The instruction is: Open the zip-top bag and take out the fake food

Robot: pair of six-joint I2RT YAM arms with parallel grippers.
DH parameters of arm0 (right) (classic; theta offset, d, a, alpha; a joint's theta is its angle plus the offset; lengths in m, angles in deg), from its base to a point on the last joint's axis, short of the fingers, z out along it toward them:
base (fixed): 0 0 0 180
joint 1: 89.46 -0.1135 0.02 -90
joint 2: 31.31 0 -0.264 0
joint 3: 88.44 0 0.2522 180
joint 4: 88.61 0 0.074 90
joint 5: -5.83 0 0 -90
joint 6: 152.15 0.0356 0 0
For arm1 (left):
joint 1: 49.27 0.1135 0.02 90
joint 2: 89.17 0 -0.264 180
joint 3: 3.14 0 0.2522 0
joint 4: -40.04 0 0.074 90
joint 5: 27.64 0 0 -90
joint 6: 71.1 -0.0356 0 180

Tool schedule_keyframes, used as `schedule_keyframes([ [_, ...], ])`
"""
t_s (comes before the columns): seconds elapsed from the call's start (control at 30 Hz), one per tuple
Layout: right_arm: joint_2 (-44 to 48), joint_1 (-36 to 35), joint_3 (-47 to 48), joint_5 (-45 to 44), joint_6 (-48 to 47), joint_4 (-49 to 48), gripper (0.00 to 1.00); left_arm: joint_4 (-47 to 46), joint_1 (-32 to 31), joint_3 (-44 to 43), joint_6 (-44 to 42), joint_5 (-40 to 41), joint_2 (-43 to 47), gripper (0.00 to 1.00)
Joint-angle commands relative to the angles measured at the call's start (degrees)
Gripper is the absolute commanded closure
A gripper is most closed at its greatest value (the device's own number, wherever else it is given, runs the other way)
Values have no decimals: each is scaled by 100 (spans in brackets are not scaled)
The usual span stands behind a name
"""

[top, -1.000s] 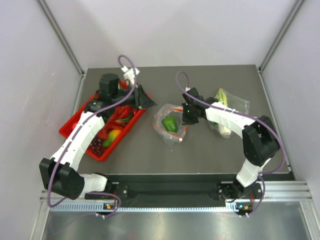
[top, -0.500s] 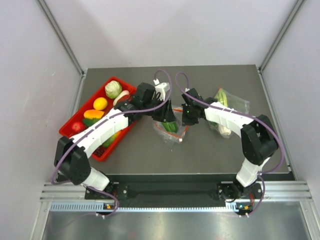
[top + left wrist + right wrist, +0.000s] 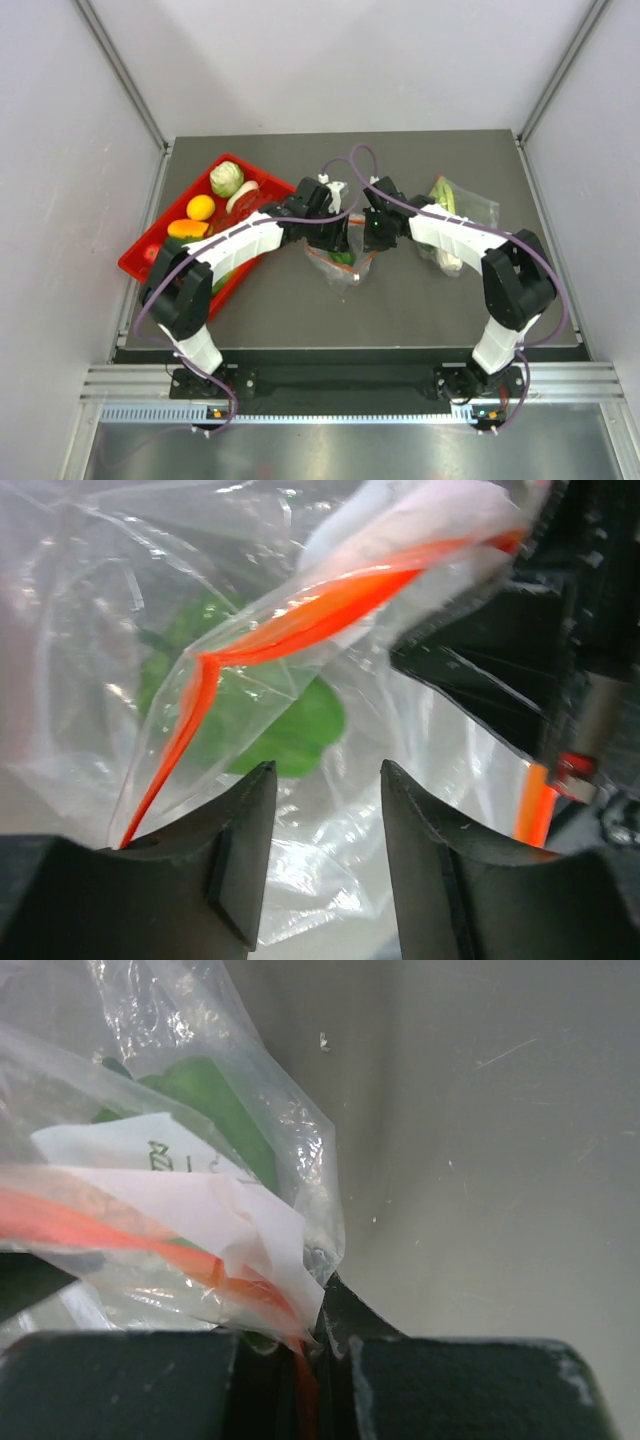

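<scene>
1 zip-top bag (image 3: 342, 262) mid-counter, 1 green toy (image 3: 290, 730) inside, right gripper (image 3: 310, 1330) clamping its strip (image 3: 330, 605), left gripper (image 3: 325, 775) parted, empty.

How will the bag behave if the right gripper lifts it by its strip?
Probably floppy: the bag film is crinkled and its zip strip bends sharply. Likely it would sag below the right gripper, which pinches the strip. The green food inside may slide to the low end.
</scene>
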Motion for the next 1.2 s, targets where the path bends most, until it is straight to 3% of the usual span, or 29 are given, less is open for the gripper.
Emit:
schedule_keyframes([
  [0.0, 168, -50, 28, -21, 13, -171, 100, -569, -43, -75, -300, 568, 88, 49],
  [0.2, 177, -77, -86, -12, 48, -241, 100, -932, -69, 172, -476, 1095, 299, 42],
  [0.57, 81, -77, -34, 207, 22, -276, 100, -1011, -139, 120, -634, 1166, -404, 26],
  [0.93, 81, -77, -51, 260, 30, -311, 100, -572, -210, -162, -942, 1465, -1230, 21],
  [0.97, 80, -77, -43, 252, 30, -303, 100, -528, -218, -171, -924, 1474, -1248, 22],
  [1.07, 72, -77, -42, 252, 30, -303, 100, -527, -236, -118, -942, 1422, -1204, 44],
  [1.1, 72, -77, -42, 243, 30, -294, 100, -492, -236, -118, -942, 1395, -1178, 53],
  [1.13, 63, -77, -42, 251, 30, -302, 100, -440, -236, -136, -950, 1360, -1099, 71],
  [1.17, 63, -77, -51, 252, 30, -294, 100, -396, -236, -153, -951, 1299, -1046, 76],
])
